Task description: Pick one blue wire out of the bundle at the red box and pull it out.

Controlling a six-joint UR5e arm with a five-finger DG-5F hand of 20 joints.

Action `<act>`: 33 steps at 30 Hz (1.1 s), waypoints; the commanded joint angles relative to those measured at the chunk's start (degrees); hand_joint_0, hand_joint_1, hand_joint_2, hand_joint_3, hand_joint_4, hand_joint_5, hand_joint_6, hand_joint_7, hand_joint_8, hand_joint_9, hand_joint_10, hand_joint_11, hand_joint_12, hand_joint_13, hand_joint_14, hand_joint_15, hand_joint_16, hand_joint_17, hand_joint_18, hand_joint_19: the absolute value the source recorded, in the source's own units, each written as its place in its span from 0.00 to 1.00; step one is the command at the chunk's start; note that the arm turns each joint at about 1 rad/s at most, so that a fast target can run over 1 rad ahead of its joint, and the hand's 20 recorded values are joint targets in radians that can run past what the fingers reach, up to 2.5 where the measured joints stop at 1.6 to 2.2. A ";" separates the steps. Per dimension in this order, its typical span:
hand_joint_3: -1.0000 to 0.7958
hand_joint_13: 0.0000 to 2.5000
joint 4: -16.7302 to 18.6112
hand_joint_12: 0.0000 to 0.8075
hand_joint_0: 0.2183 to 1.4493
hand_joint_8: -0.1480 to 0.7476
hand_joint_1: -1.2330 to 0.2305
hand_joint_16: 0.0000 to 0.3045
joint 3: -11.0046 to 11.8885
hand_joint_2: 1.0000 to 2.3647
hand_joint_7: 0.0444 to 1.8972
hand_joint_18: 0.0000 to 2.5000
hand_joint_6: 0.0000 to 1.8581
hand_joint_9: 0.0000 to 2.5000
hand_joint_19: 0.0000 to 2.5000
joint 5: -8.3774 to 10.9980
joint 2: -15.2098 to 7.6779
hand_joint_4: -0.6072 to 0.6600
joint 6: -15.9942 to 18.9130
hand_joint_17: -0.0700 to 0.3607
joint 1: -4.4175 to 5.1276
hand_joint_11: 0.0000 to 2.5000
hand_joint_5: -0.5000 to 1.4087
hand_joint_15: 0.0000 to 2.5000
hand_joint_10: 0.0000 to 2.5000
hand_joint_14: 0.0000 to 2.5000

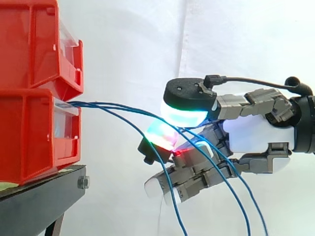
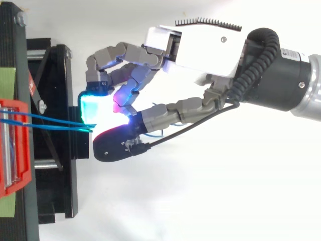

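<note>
White curtain backs the scene. Blue wires (image 1: 118,106) run out of the lower red bin (image 1: 29,137), arc to the right and then hang down. My hand (image 1: 256,133) holds them a little way from the bin, fingers curled and glowing pads (image 1: 184,115) pinched on the strands. I cannot tell how many it grips. A second red bin (image 1: 34,44) sits on top, both on a black stand (image 1: 39,194).

No legible text, number or sign on red box (image 1: 34,137) or hand (image 1: 256,135).
</note>
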 commanded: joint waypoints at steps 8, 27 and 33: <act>0.45 0.24 0.00 0.46 0.30 0.49 0.35 0.19 -0.02 0.01 0.66 0.15 0.37 0.44 0.17 0.00 0.00 0.73 0.00 0.47 0.01 0.67 0.20 0.18 0.00 0.01; 0.49 0.27 0.00 0.51 0.30 0.53 0.50 0.22 0.07 0.01 0.61 0.18 0.43 0.49 0.17 0.00 0.00 0.73 0.00 0.51 0.01 0.61 0.20 0.18 0.01 0.01; 0.48 0.27 0.17 0.51 0.30 0.53 0.50 0.22 0.07 0.01 0.62 0.18 0.42 0.49 0.17 0.00 0.00 0.73 0.00 0.51 0.01 0.60 0.20 0.18 0.01 0.01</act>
